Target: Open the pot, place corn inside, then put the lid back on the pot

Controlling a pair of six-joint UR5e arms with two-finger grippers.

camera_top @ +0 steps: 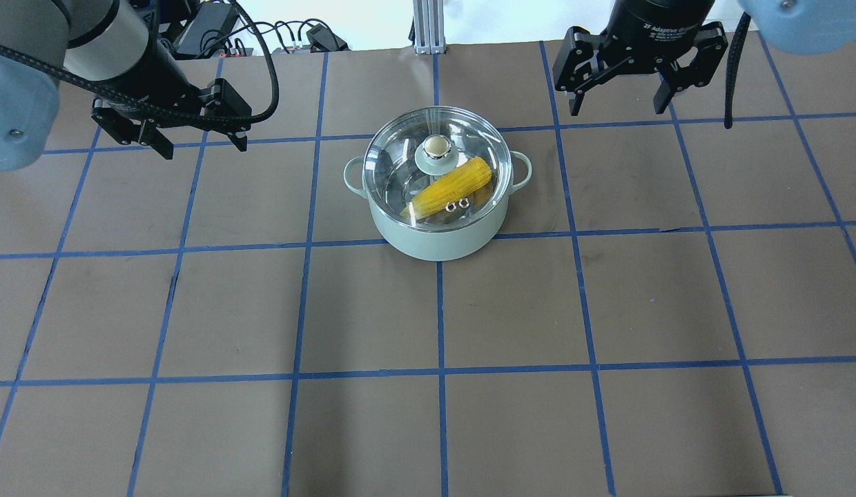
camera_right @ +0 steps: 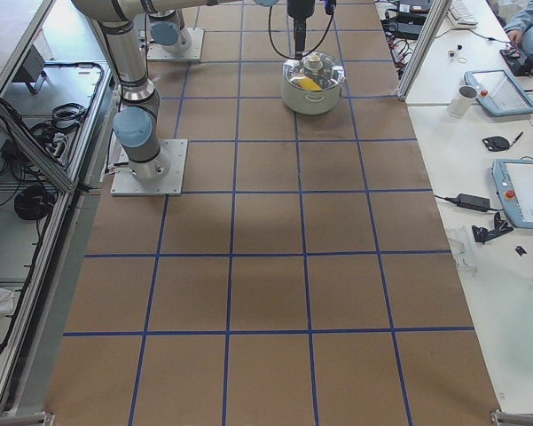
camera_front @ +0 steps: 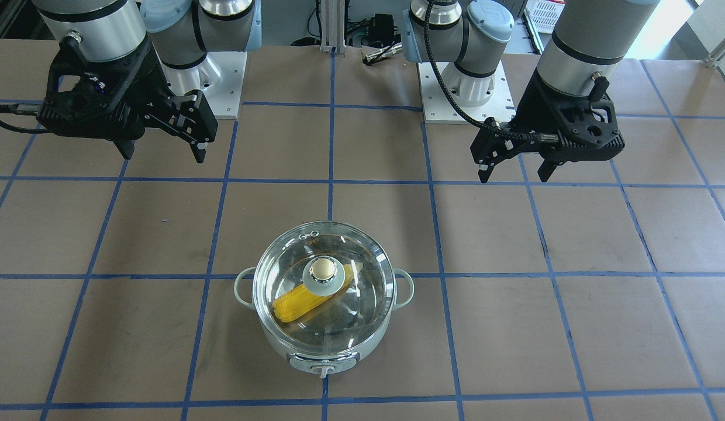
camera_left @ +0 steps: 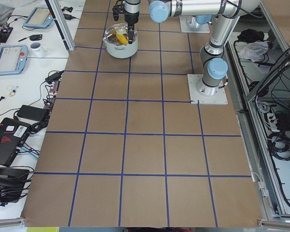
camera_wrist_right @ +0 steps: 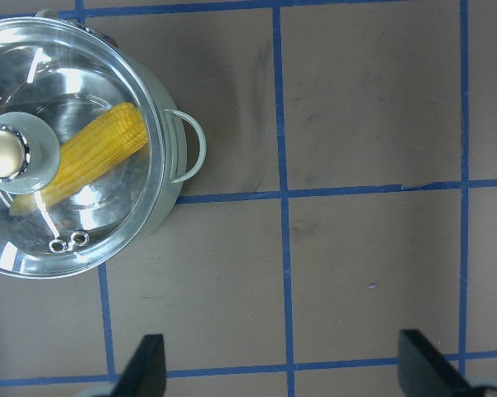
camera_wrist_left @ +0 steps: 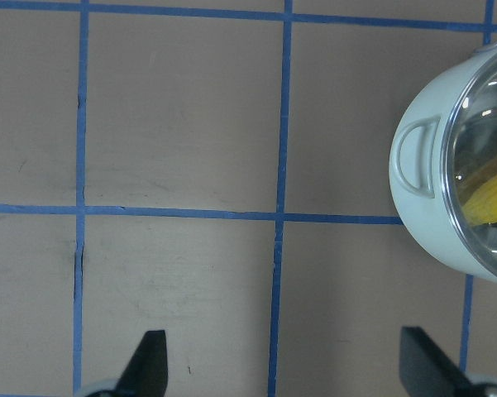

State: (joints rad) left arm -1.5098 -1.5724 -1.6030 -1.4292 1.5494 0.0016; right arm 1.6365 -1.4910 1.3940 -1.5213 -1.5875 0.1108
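The pale mint pot (camera_front: 321, 349) stands on the table with the clear glass lid (camera_front: 362, 292) seated on it. The yellow corn (camera_front: 291, 305) lies inside, seen through the glass. The overhead view also shows the pot (camera_top: 435, 238), the lid (camera_top: 400, 148) and the corn (camera_top: 452, 188). My left gripper (camera_top: 205, 147) hovers open and empty, off to the pot's left side. My right gripper (camera_top: 617, 109) hovers open and empty, off to its right side. The left wrist view shows the pot's handle (camera_wrist_left: 418, 157); the right wrist view shows the corn (camera_wrist_right: 95, 153) under the lid (camera_wrist_right: 74, 83).
The brown table (camera_top: 428, 310) carries a blue tape grid. The arm bases (camera_front: 462, 88) stand at the robot's edge. Side benches with tablets and a mug (camera_right: 466, 99) lie beyond the table's rail.
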